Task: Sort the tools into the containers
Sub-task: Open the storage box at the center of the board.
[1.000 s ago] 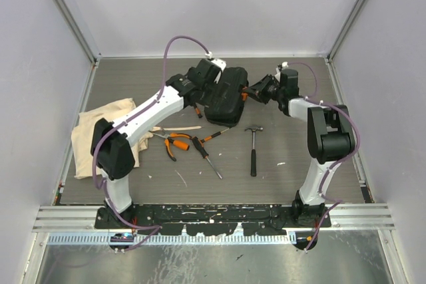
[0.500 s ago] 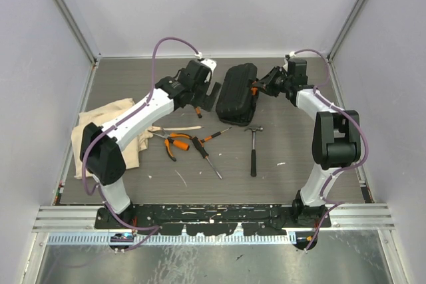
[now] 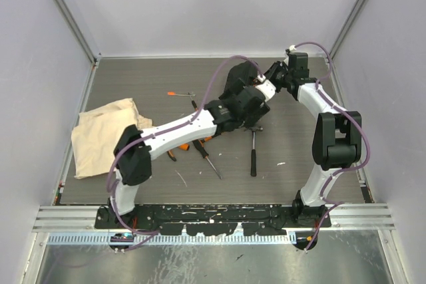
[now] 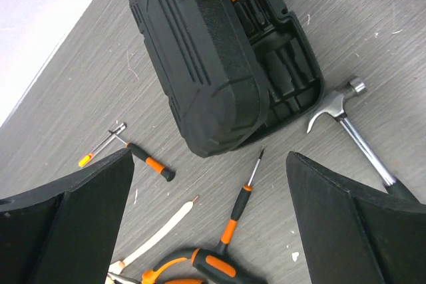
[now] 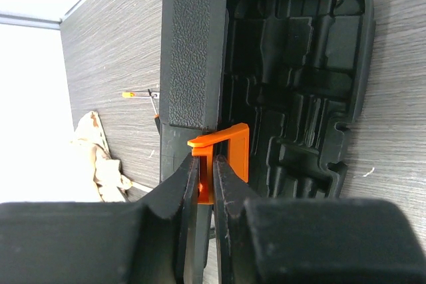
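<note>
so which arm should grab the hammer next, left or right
Left. The left tool is open and free, hovering over the hammer and case. The right tool is shut on the orange latch, holding the lid up; releasing it would probably let the lid fall.

Left wrist view's bottom edge crops the pliers (image 4: 166, 265).

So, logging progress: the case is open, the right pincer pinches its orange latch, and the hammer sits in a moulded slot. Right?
No: the hammer lies on the table beside the case, not in a slot, as the left wrist view shows. The right pincer does pinch the latch.
</note>
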